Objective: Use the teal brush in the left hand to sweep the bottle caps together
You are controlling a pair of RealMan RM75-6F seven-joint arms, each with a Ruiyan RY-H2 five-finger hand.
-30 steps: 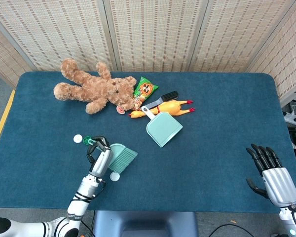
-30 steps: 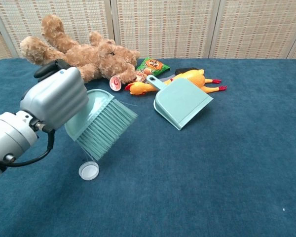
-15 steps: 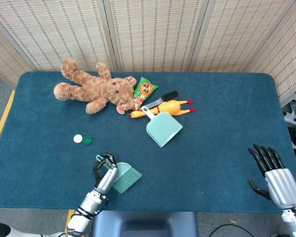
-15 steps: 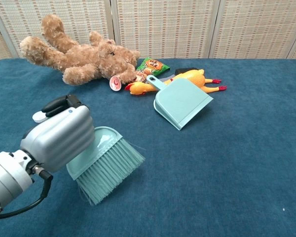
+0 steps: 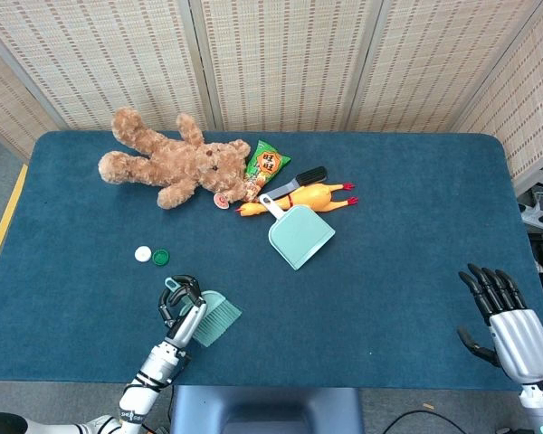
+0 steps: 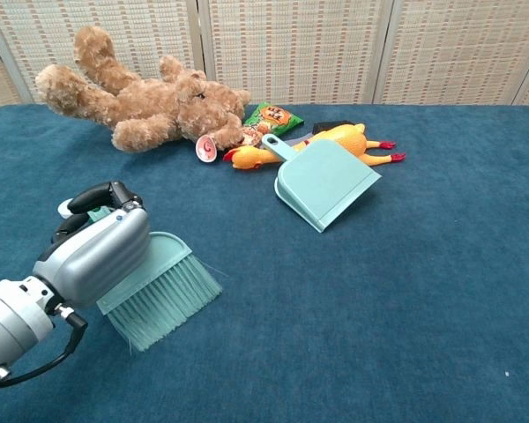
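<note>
- Green snack packet by the teddy bear carries printed writing, too small to read
- Left robot hand grips the teal brush near the bench's front edge, fingers wrapped over its back
- Brush's long axis runs diagonally, bristles fanning out toward the right and front in the chest view, tips down at the blue cloth
- Two bottle caps lie just beside each other up-left of the brush: white cap and green cap, apart from the bristles
- Right robot hand sits at the bench's front right corner, fingers spread, holding nothing
- Teal dustpan lies mid-bench, handle toward the rubber chicken, mouth facing the front right
- A black-handled tool lies behind the chicken
- Wide open blue cloth across the right half and between the brush and dustpan
</note>
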